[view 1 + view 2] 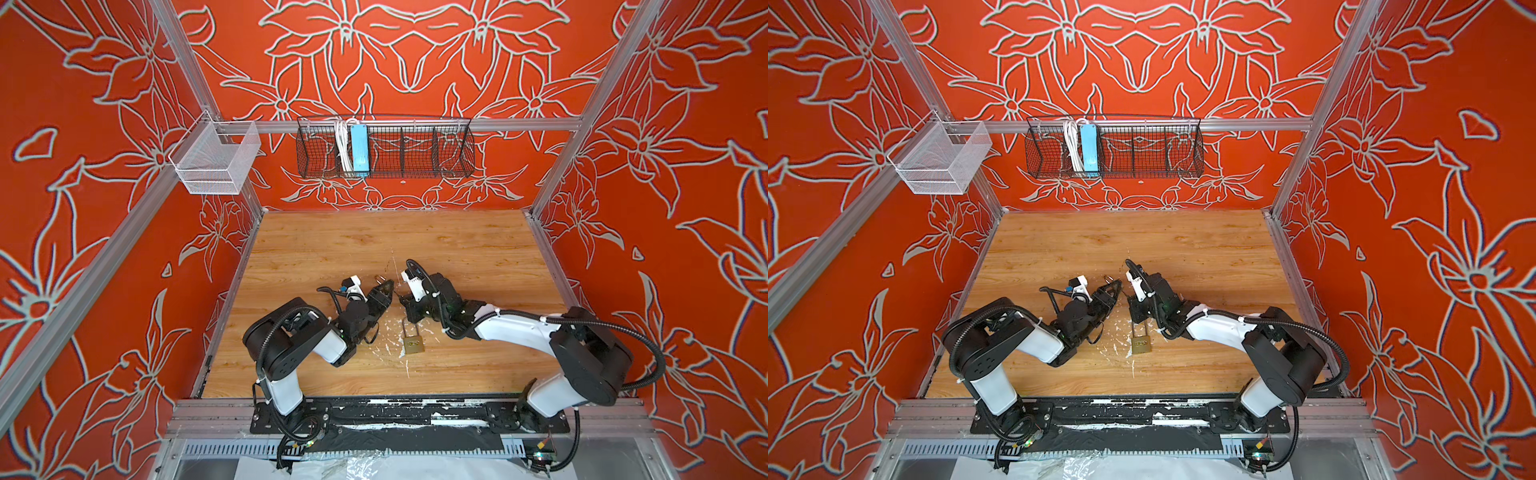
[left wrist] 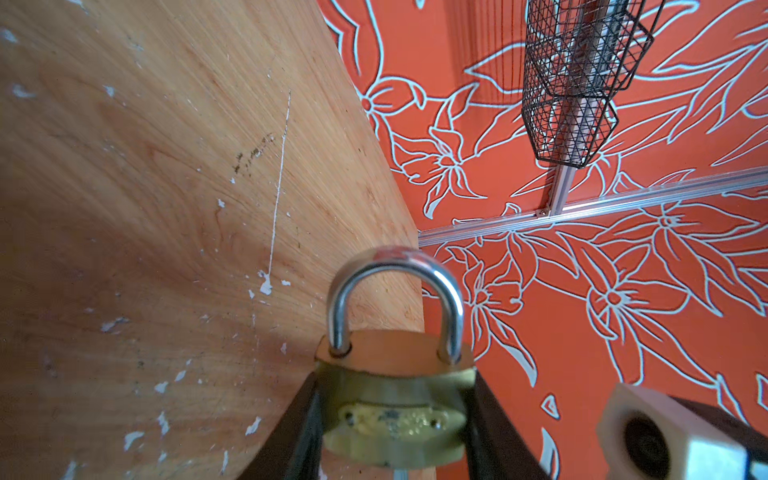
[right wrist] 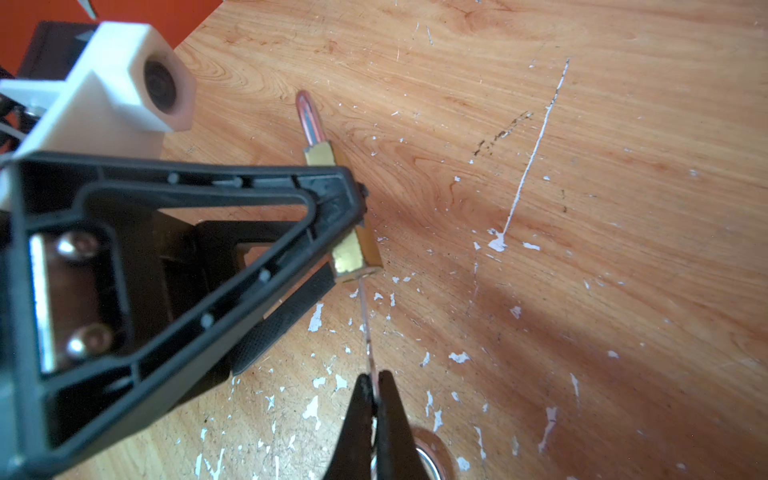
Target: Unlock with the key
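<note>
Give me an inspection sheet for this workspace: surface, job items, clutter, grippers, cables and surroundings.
Surface: wooden table, scratched, white flecks mid-table.
Job's things: brass padlock, shackle closed; key, tip at the padlock's base.
Clutter: second padlock on the table.
Grippers: left gripper shut on the padlock; right gripper shut on the key.
Cables: black conduits along both arms; white cable in the black wire basket.
Surroundings: blue power strip in that basket; white mesh basket; red floral walls.

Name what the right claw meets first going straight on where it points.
The key in the right claw would meet the bottom of the brass padlock held by the left claw; its tip may be touching there, depth unclear.
</note>
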You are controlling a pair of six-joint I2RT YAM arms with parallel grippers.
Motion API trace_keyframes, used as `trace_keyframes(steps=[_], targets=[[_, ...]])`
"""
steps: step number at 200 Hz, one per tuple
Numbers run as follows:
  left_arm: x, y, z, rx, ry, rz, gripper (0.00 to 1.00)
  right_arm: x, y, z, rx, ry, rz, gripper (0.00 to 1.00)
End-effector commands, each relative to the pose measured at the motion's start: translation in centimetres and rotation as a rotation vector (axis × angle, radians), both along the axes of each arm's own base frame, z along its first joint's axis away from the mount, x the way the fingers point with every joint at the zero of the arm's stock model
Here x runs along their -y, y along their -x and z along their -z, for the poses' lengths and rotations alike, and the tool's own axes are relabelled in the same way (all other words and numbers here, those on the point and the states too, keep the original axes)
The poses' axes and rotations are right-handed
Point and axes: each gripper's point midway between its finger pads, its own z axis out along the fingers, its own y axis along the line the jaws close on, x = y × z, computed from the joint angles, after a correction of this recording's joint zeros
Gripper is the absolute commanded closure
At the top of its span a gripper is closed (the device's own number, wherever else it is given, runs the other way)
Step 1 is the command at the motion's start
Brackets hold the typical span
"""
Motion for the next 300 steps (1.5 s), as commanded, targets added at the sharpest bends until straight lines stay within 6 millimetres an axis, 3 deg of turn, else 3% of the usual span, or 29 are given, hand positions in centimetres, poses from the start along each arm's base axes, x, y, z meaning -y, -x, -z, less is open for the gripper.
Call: trace_keyframes(steps=[1,59,123,223,300], targets=[[1.9,0.3,-2.0,0.075,0.033,0.06,1.0,0.2,-0.8,-2.6,0.064,-0.05,0.04,1.0],[1.8,0.1,-0.5,0.045,0.015,0.029,1.0,1.1,-0.8,-3.5,0.093,-0.081,0.068,1.0],[1.4,0.2,-1.2,0.048,0.04,0.015,1.0,1.0,-0.8,-3.3,0.087,-0.08,0.062,1.0],[5.7,2.1,-3.3,0.1,0.063,0.177,1.0,0.2,-0.5,-3.0,0.078,-0.095,0.026,1.0],[6.5,2.3,-2.8,0.119,0.018,0.204,1.0,2.8,-0.7,-5.3,0.161,-0.108,0.096,1.0]])
